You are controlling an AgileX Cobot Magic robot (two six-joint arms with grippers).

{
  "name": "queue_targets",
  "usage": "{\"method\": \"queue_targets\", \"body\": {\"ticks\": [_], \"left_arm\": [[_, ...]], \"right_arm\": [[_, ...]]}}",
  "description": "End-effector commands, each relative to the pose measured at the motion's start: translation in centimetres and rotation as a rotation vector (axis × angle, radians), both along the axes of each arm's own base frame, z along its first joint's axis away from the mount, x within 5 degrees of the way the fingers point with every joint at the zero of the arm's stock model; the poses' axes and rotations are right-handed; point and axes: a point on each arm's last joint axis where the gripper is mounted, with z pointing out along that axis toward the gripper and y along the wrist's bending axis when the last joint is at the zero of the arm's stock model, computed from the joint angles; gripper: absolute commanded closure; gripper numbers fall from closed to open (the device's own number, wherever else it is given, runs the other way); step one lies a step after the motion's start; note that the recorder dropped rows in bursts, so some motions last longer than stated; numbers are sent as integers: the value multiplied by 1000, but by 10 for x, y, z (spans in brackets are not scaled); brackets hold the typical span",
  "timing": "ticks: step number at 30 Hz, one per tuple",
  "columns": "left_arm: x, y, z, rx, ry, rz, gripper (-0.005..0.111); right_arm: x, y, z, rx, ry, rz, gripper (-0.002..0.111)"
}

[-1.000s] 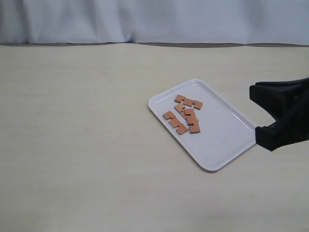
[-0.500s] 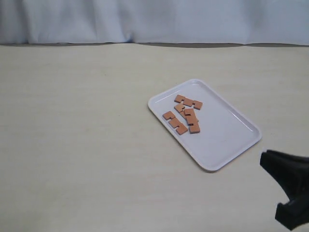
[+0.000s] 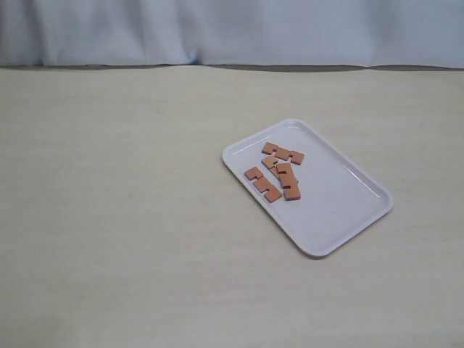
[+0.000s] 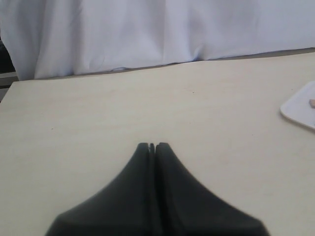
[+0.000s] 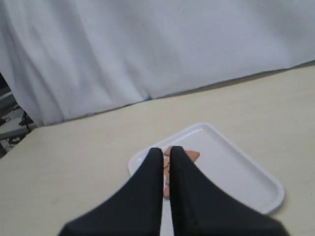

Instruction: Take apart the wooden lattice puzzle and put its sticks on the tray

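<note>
Probably light, stiff sticks (image 3: 279,172) on tray (image 3: 341,210) toward ten o'clock; pinch across narrow edges. Left gripper (image 4: 152,146), right gripper (image 5: 166,150) closed, empty.

White tray (image 3: 341,210) on beige table (image 3: 130,217)

The tray (image 3: 341,206), right of centre, is showing smooth, faintly glossy plastic (white); the sticks (image 3: 262,184) on it are looking like matt wood; the table (image 3: 116,217) is appearing matt, finely grained.
</note>
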Motion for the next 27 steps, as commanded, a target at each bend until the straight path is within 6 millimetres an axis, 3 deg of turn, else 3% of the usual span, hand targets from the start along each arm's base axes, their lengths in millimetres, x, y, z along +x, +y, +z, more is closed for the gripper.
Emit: {"method": "queue_targets", "body": {"ticks": [1,7,12,27], "left_arm": [[0,-1,0,-6,-6,-9,107],[0,-1,0,-6,-6,-9,107],[0,-1,0,-6,-6,-9,107],[0,-1,0,-6,-6,-9,107]], "right_arm": [[0,-1,5,0,-59,-19,104],[0,-1,5,0,-59,-15,104],[0,-4,1,-329,-3,-20,104],[-2,-9,-4,-431,72,-91,104]]}}
